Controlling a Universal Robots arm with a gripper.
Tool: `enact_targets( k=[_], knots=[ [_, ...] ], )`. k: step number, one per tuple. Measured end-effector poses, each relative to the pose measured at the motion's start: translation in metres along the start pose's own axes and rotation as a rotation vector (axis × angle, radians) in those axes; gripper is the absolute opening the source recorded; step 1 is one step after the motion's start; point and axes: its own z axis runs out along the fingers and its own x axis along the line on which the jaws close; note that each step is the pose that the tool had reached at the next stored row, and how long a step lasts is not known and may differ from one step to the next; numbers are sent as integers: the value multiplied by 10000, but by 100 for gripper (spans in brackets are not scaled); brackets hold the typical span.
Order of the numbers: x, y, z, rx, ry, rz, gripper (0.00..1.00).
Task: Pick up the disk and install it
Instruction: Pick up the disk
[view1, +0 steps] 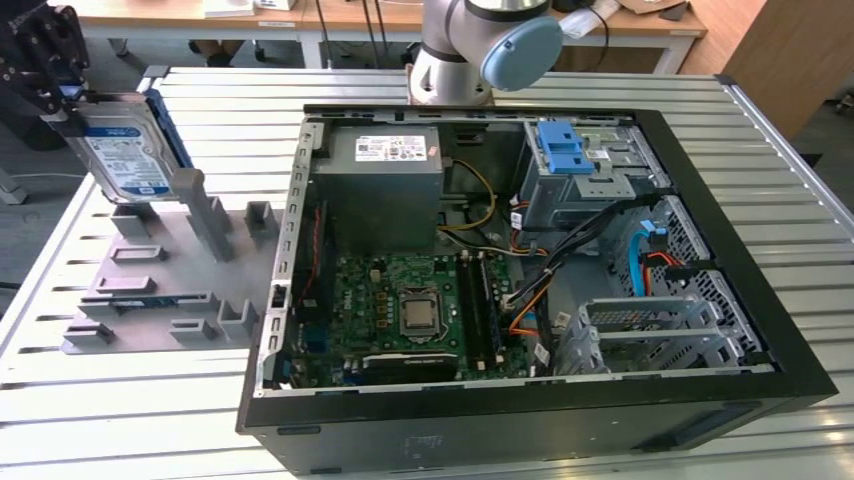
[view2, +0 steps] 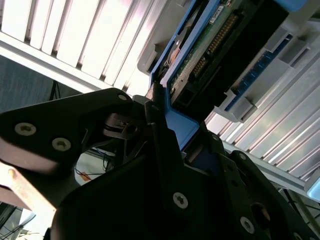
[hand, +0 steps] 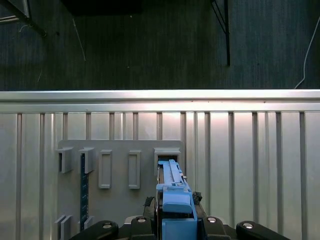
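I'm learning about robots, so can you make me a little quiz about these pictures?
1. True or false: the gripper is shut on the disk.
2. Where is the disk? A) upright over the grey rack, outside the computer case; B) inside the case; C) in a person's hand.
3. Fill in: the frame round the disk's edges is coloured ____.
Key: 1 true; 2 A; 3 blue.

Robotics lab/workshop, robot arm base (view1: 454, 60) on slatted aluminium bench (view1: 747, 130), opened PC tower (view1: 507, 395) w/ boards exposed, grey fixture plate (view1: 147, 290), wooden desks (view1: 160, 12) in bkgd.
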Motion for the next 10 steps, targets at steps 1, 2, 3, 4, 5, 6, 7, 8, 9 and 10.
enact_targets(
  k=[1,2,3,4,5,6,7,8,9,10],
  knots=[
    [0,0,-4,0,0,0,36],
    [0,0,-7,1,0,0,36],
    [0,0,-12,0,0,0,36],
    [0,0,-16,1,0,0,36],
    [0,0,-20,1,0,0,36],
    [0,0,-24,0,0,0,36],
    [0,0,-27,1,0,0,36],
    [0,0,-27,3,-1,0,36],
    [0,0,-30,1,0,0,36],
    [0,0,-33,-1,1,0,36]
  ],
)
